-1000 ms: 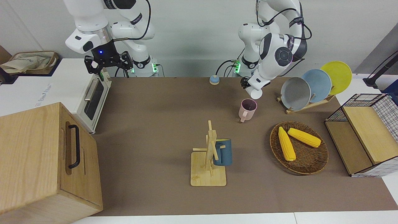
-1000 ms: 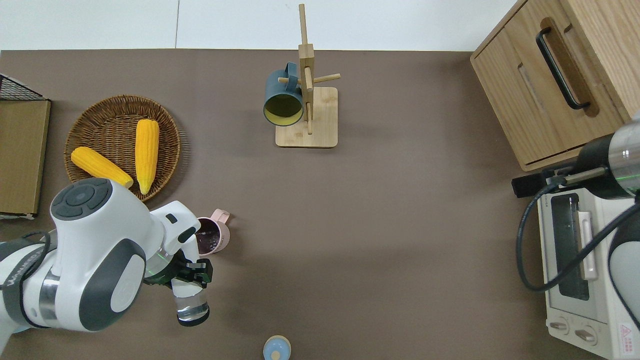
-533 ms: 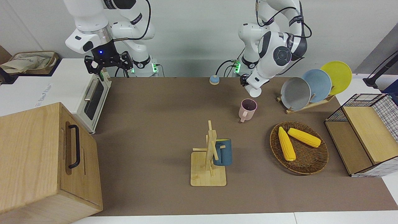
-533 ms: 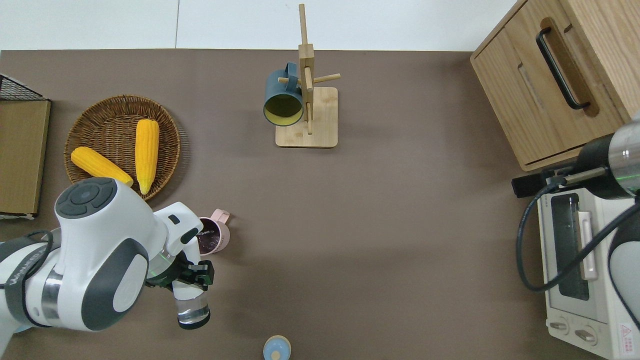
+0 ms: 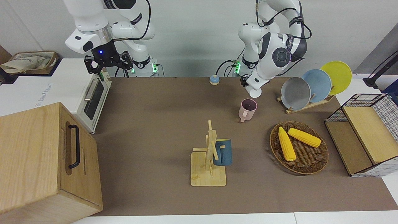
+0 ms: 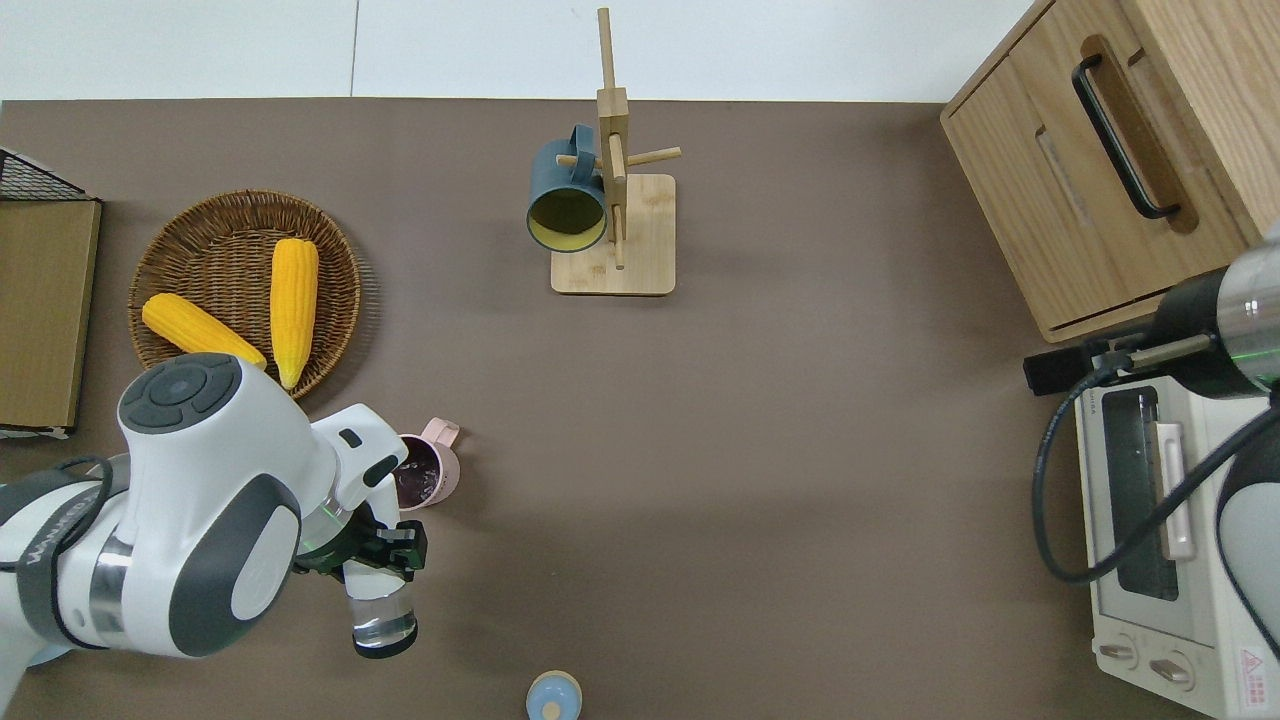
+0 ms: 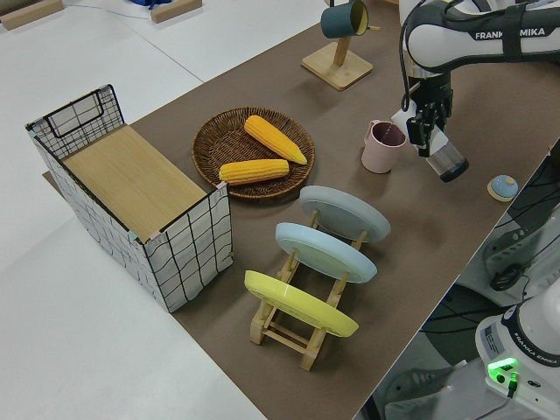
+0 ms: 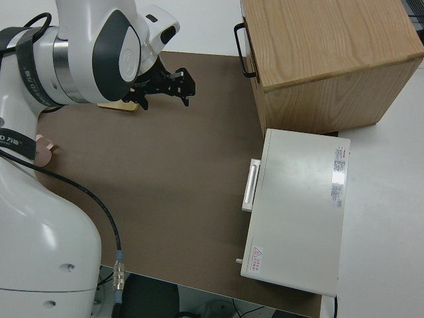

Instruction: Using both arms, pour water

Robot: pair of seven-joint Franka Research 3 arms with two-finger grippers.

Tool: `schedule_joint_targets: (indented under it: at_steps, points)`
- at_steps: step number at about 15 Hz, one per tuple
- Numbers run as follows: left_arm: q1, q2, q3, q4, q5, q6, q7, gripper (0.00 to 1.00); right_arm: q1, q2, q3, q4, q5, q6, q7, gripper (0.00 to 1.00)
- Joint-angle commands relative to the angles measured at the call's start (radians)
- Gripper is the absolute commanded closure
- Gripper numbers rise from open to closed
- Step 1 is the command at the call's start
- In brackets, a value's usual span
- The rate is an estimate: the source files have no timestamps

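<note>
Your left gripper pinches a clear glass, tipped on its side with its mouth toward the pink mug. On the overhead view the glass hangs over the tabletop at 6 o'clock from the mug, which stands upright. The mug's inside looks dark, perhaps wet; you cannot tell whether water is flowing. The pour seems underway or nearly finished, with righting the glass and setting it down left. Your right gripper, jaws spread, is parked.
</note>
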Motion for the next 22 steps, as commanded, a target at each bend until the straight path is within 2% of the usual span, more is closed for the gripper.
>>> schedule_joint_targets:
  at_steps: [1,11,17,22]
  points:
    - [-0.014,0.001,0.002,0.036,0.018,-0.044,-0.024,1.0,-0.004,-0.001,0.0,0.002,0.013,-0.012,-0.008,0.011]
    - [-0.017,-0.019,-0.006,0.016,0.018,-0.025,-0.027,1.0,-0.004,-0.001,0.002,0.002,0.013,-0.011,-0.008,0.011]
    - [-0.019,-0.128,-0.006,-0.102,0.01,0.116,-0.024,1.0,-0.004,-0.001,0.0,0.002,0.013,-0.011,-0.008,0.011]
    - [-0.02,-0.266,-0.03,-0.269,0.003,0.304,-0.025,1.0,-0.004,-0.001,0.002,0.002,0.013,-0.011,-0.008,0.011]
